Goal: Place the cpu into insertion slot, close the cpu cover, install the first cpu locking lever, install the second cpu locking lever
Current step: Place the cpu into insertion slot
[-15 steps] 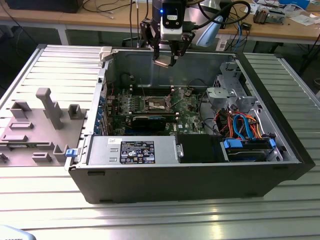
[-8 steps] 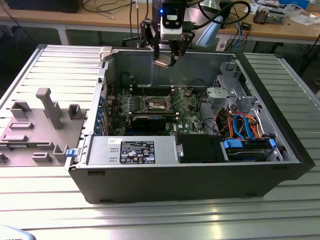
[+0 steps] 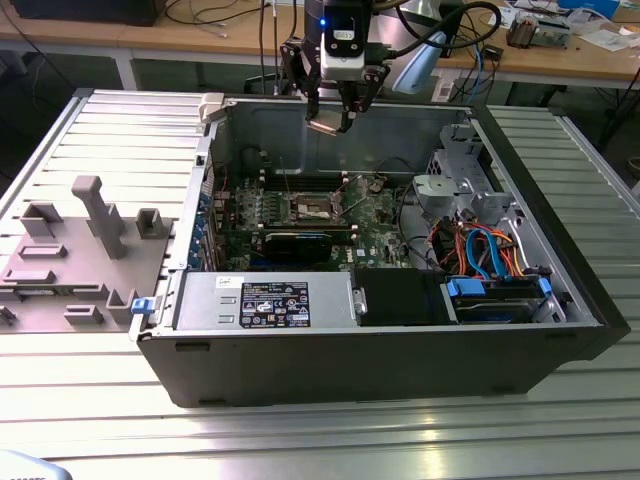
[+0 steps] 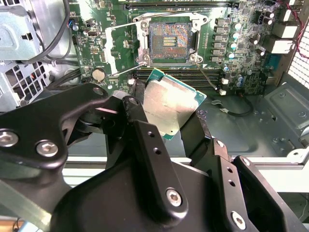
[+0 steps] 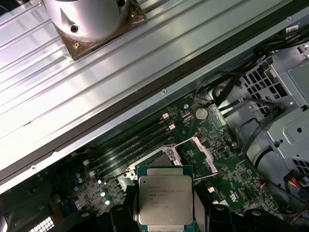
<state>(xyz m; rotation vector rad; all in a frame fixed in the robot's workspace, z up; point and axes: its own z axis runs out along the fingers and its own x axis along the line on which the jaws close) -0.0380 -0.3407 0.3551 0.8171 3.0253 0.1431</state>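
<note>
Gripper (image 3: pixel 331 120) is clamped on the cpu (image 4: pixel 170 102), high above the motherboard (image 4: pixel 241 58). The insertion slot (image 4: pixel 169 42) is exposed, with the cpu cover (image 4: pixel 118 48) swung open beside it. Risk: the chip looks skewed to the socket (both wrist views). Seated misaligned, it could bend the contacts.

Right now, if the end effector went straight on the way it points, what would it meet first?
Likely the insertion slot on the motherboard; the end effector, shut on the cpu, aims roughly at it, though depth is unclear.
</note>
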